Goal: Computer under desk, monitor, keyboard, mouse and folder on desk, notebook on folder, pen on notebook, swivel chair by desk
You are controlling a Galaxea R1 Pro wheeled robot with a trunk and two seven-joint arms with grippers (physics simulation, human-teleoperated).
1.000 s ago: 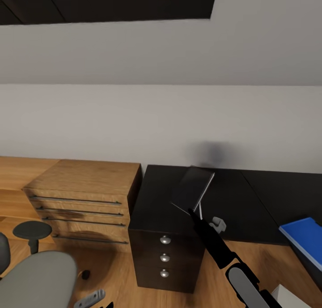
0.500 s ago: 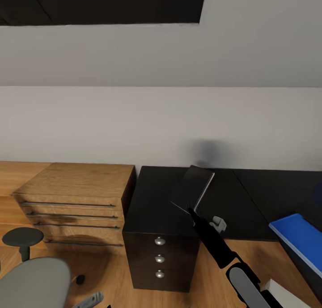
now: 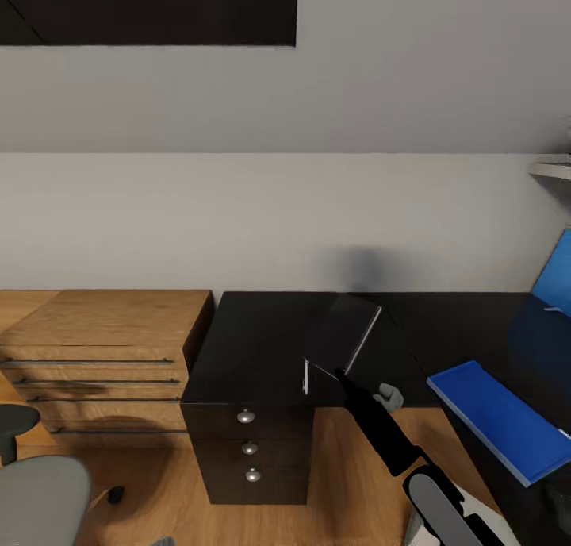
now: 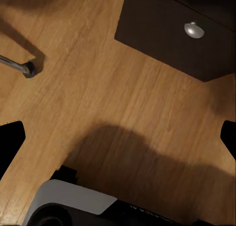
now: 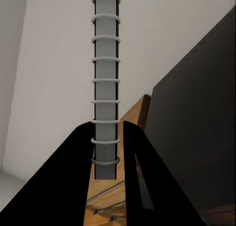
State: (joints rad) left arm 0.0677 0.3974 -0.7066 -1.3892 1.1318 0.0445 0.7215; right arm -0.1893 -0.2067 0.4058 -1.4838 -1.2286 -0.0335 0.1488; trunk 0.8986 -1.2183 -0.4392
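The small dark grey notebook (image 3: 342, 336) with white page edges and a spiral wire binding (image 5: 105, 83) hangs tilted above the glossy black worktop (image 3: 254, 347), pinched in the right claw (image 5: 107, 152). The flat bright blue folder (image 3: 500, 419) lies on the worktop's right wing.

One notebook (image 3: 342, 336), one blue folder (image 3: 498, 419), one desk (image 3: 262, 347). Three silver knobs (image 3: 250, 448) on its drawer unit. One wooden low chest (image 3: 103, 355), one chair (image 3: 36, 502).

Even, soft simulated lighting; a blurred dark shadow on the wall (image 3: 369, 264), a broad soft shadow on the floor (image 4: 147, 157), glossy worktop (image 3: 262, 347) without glare.
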